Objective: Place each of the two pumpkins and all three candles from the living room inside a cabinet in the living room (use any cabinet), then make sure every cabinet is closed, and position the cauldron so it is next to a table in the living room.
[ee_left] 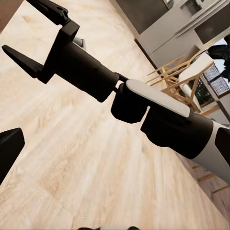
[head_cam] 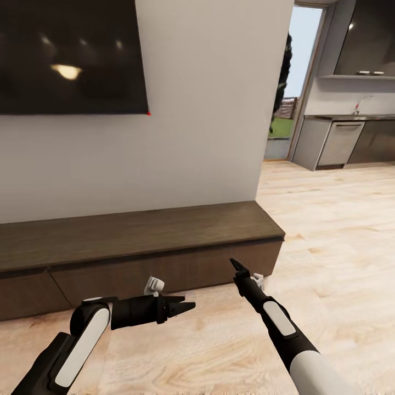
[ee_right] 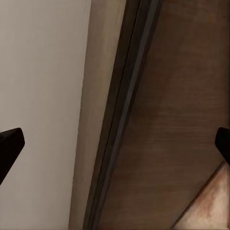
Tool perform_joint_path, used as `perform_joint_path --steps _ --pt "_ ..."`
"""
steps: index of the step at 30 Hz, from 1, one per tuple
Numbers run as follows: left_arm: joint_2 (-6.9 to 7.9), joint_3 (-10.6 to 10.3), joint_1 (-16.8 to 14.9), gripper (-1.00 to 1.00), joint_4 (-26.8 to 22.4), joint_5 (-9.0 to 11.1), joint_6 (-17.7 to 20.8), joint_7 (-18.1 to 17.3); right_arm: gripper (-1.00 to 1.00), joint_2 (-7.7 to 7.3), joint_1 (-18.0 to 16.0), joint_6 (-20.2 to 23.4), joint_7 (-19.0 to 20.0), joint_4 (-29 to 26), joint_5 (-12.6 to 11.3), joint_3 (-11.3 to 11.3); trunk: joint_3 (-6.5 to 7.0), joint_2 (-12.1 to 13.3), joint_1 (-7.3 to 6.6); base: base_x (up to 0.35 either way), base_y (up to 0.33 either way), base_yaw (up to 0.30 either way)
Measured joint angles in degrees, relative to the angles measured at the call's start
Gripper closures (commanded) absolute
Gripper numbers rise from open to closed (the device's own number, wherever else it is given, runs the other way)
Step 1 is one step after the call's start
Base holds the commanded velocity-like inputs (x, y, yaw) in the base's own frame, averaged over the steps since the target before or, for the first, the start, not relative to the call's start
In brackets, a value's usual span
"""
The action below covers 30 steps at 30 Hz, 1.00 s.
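The cabinet [head_cam: 137, 230] is a long, low dark-brown unit against the white wall, and both of its flat fronts look shut. My right gripper [head_cam: 237, 266] is open and points at the cabinet's right front from a short distance. The right wrist view shows that brown front [ee_right: 182, 120] close up between the spread fingertips [ee_right: 9, 143]. My left gripper [head_cam: 187, 305] is open and empty, low over the floor and aimed sideways at the right arm. The left wrist view shows the right gripper [ee_left: 36, 33] with its two fingers apart. Pumpkins, candles, cauldron and table are out of view.
A large dark TV [head_cam: 71, 55] hangs above the cabinet. The wall ends at a corner [head_cam: 271, 109], with open wood floor [head_cam: 340, 230] running right to grey kitchen counters [head_cam: 340, 142]. Wooden chairs [ee_left: 191, 76] stand by a counter.
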Motion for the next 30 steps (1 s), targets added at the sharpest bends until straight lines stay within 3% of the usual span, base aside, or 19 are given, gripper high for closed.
perform_joint_path --steps 22,30 --pt "0.03 0.0 0.03 -1.0 0.06 -0.07 0.0 -0.06 -1.0 0.0 0.0 -0.09 0.7 -0.08 0.03 0.07 -4.88 -0.3 0.57 0.0 0.0 0.0" --pt "0.07 0.0 0.04 -1.0 0.09 -0.04 0.01 -0.06 -1.0 -0.04 0.0 -0.12 2.61 -0.14 0.08 0.04 -4.89 -0.3 0.56 0.0 0.0 0.0"
